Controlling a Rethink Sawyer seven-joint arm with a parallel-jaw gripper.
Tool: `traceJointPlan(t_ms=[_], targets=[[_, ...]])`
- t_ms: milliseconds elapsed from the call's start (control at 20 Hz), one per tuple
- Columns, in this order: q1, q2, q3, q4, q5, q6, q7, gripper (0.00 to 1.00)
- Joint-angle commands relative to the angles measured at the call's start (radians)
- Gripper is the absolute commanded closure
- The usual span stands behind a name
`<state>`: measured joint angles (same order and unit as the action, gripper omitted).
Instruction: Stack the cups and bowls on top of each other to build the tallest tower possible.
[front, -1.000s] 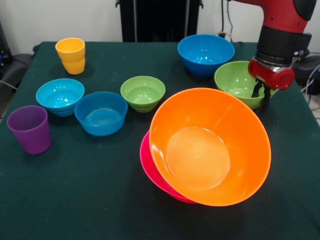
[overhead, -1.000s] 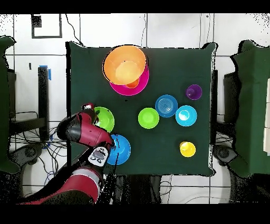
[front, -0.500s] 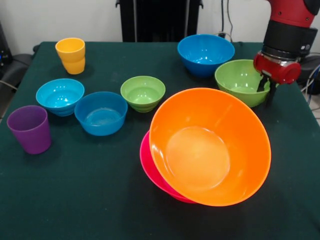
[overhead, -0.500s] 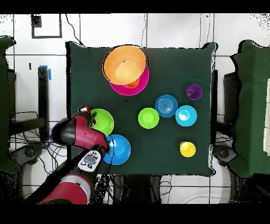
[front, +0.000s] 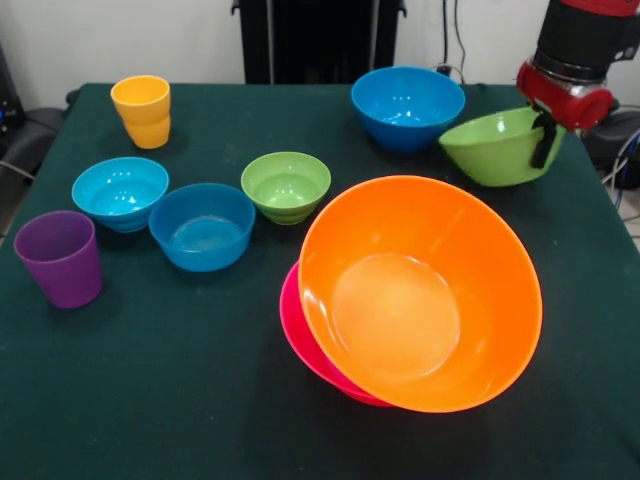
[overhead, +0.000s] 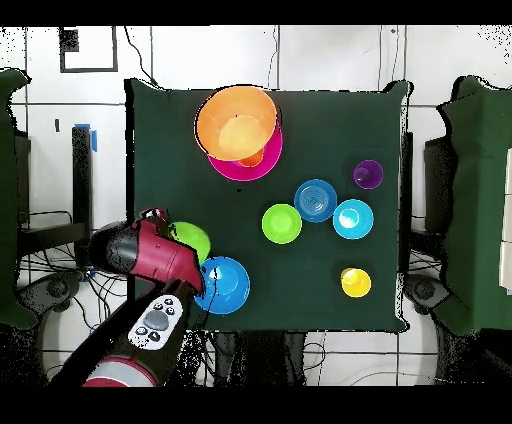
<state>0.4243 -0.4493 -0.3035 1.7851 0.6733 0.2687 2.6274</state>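
The gripper (front: 546, 140) is pinched tight on the right rim of the medium green bowl (front: 495, 148). The bowl is tipped, with one side up in the air, and it looks lifted off the table (front: 200, 400), though the low side is hard to see. It hangs just beside the medium blue bowl (front: 407, 106).

The tower (front: 415, 300) sits at the near side of the table. The large orange bowl (front: 420, 290) leans on top of the large pink bowl (front: 300, 330). From above, a bit of orange shows under the big bowl, maybe the orange cup (overhead: 250, 158).

The small green bowl (front: 286, 184), the small blue bowl (front: 202, 225) and the cyan bowl (front: 120, 191) stand in a row, close together. The purple cup (front: 59, 257) stands near the cyan bowl. The yellow cup (front: 142, 110) stands alone, farther back.
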Motion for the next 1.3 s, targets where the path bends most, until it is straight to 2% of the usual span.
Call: traceJointPlan(t_ms=[50,600,1100,1300], targets=[[-0.073,-0.050,0.013,-0.111,-0.075,0.231,0.061,1.00],[-0.120,-0.074,-0.004,-0.213,-0.143,0.380,0.051,1.00],[-0.109,0.030,-0.041,-0.396,-0.159,0.454,0.135,1.00],[-0.098,0.049,-0.077,-0.466,-0.167,0.527,0.163,1.00]])
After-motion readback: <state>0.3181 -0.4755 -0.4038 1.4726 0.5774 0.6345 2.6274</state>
